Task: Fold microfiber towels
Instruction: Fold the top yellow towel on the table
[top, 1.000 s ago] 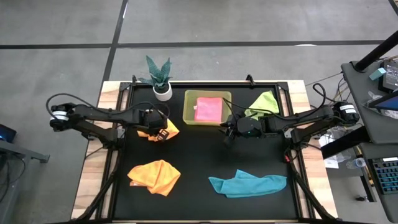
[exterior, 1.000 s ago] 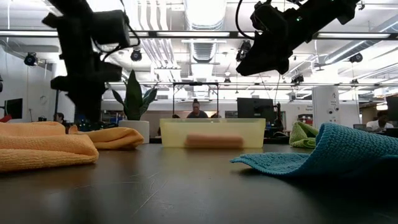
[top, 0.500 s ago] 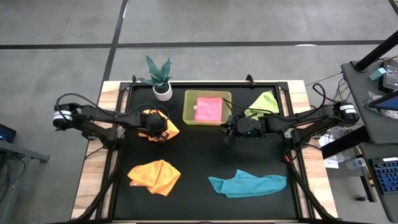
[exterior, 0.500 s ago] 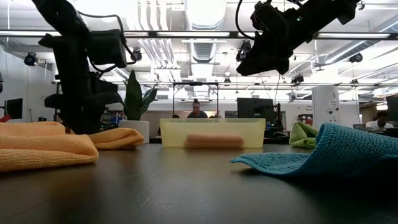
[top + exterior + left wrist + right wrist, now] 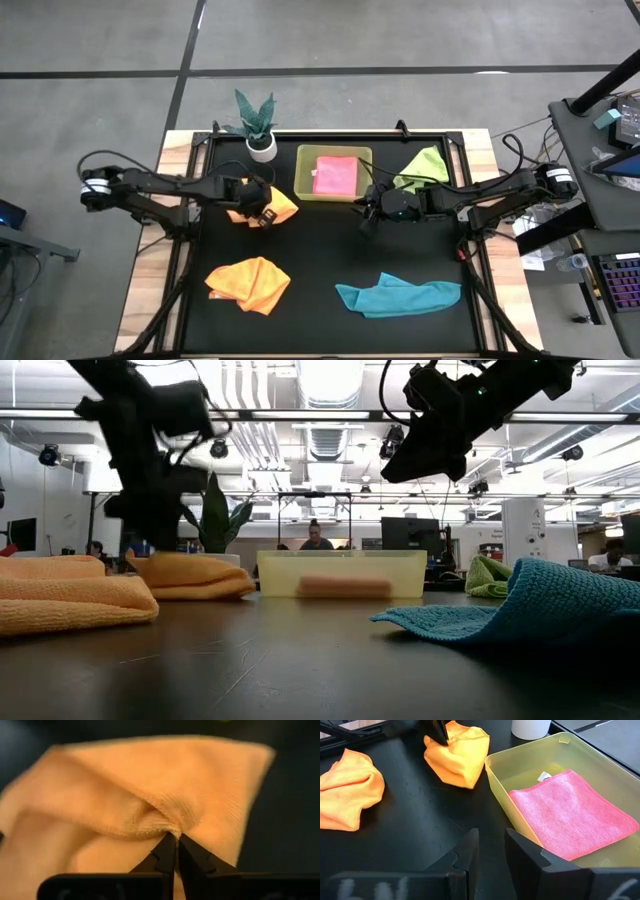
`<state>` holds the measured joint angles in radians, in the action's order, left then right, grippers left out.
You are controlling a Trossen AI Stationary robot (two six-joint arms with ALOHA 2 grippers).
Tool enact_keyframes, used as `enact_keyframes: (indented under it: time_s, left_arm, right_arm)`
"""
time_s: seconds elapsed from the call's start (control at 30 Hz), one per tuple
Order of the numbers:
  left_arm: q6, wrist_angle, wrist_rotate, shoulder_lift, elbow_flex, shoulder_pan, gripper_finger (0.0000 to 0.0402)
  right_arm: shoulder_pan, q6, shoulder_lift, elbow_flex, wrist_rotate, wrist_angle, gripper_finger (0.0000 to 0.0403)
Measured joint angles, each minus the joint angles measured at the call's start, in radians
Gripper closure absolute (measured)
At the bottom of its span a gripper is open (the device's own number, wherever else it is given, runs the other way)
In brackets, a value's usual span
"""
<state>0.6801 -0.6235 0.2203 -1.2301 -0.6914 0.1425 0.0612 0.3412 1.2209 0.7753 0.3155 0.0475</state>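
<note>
The crumpled orange-yellow microfiber towel [image 5: 272,206] at the back left of the black table top, just beside the bin, is the one being worked on right now. The left gripper [image 5: 256,212] has its fingers pinched together on a raised fold of that cloth; the left wrist view shows the two dark tips meeting in the middle of the cloth. To my eye this is the pick-up stage of a fold, with the cloth bunched rather than flat. The next move would call for lifting that pinched fold and drawing it out so the towel can spread before it is doubled over, and a second hold on a corner would help.

The right gripper [image 5: 366,213] hovers above the table just in front of the bin, its fingers [image 5: 469,851] a little apart and holding nothing.

The translucent yellow-green rectangular plastic bin [image 5: 302,172] holds one thing: a pink square cloth [image 5: 334,176], folded flat.

Three more wait loose on the table: a second rumpled orange-yellow towel [image 5: 248,282] at front left, a teal blue one [image 5: 398,295] stretched along front right, and a lime green one [image 5: 424,166] at back right, beside the bin.
</note>
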Motion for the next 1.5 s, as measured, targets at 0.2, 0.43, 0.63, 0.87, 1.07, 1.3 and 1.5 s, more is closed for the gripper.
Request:
enact_keyframes:
  time_s: [0.2, 0.43, 0.63, 0.87, 1.07, 1.3, 1.5]
  left_arm:
    - [-0.114, 0.009, 0.0, 0.073, -0.086, -0.004, 0.0401]
    - [-0.34, 0.274, -0.065, 0.149, -0.132, -0.065, 0.0401]
    - [-0.63, 0.617, -0.219, 0.148, -0.118, -0.182, 0.0401]
    - [-0.581, 0.782, -0.117, 0.123, -0.122, -0.201, 0.0401]
    - [-0.504, 0.772, -0.024, 0.069, -0.119, -0.201, 0.0401]
    - [-0.427, 0.775, 0.026, -0.016, -0.122, -0.202, 0.0402]
    - [-0.429, 0.834, 0.017, -0.06, -0.127, -0.203, 0.0402]
  right_arm:
    - [0.009, -0.005, 0.0, -0.006, 0.0, -0.002, 0.0312]
    - [0.045, -0.052, 0.0, -0.045, 0.0, -0.129, 0.0307]
    - [0.078, -0.106, 0.0, -0.06, 0.0, -0.209, 0.0269]
    - [0.105, -0.181, 0.0, -0.06, -0.001, -0.327, 0.0214]
    - [0.111, -0.226, -0.003, -0.036, 0.0, -0.337, 0.0193]
    - [0.118, -0.25, -0.003, -0.019, -0.001, -0.338, 0.0193]
    - [0.117, -0.249, 0.013, -0.019, 0.0, -0.385, 0.0193]
